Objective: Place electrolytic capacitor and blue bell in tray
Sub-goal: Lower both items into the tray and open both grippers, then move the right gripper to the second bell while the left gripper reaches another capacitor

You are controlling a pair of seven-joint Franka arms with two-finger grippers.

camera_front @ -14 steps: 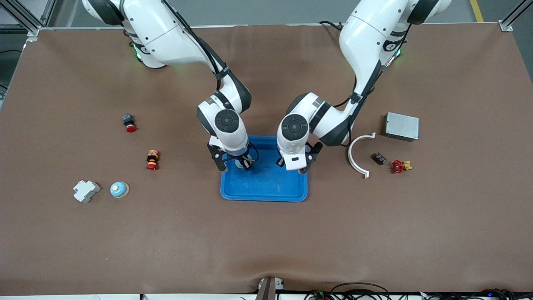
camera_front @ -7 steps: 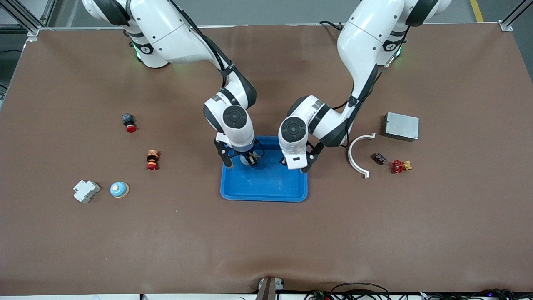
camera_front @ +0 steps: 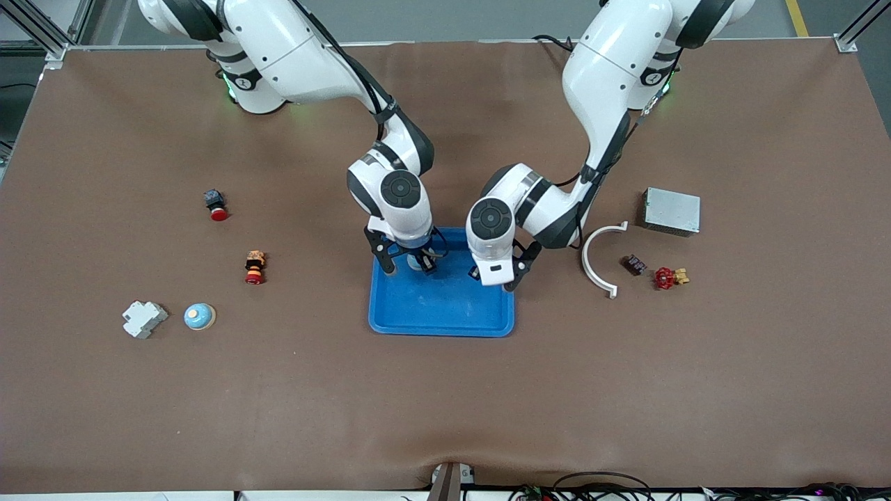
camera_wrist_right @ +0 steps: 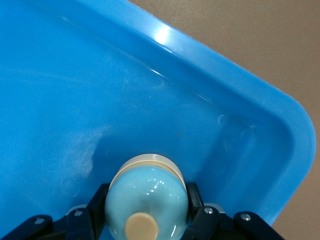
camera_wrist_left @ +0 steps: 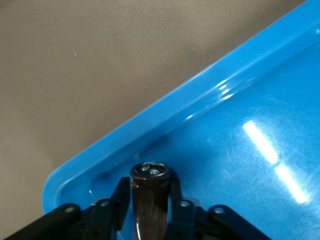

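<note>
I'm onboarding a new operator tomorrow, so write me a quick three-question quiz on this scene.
1. True or false: the right end effector grips the blue bell over the tray.
2. Which item is at the left end effector? A red valve; B electrolytic capacitor; C grey box.
3. Fill in: the white curved piece lies toward the ___ arm's end of the table.

Key: 1 true; 2 B; 3 left.

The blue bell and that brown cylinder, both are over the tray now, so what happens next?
Probably a release. The right gripper holds the blue bell low in the tray, near a corner. The left gripper has the electrolytic capacitor between its fingers by the rim. Opening both should leave them inside.
</note>
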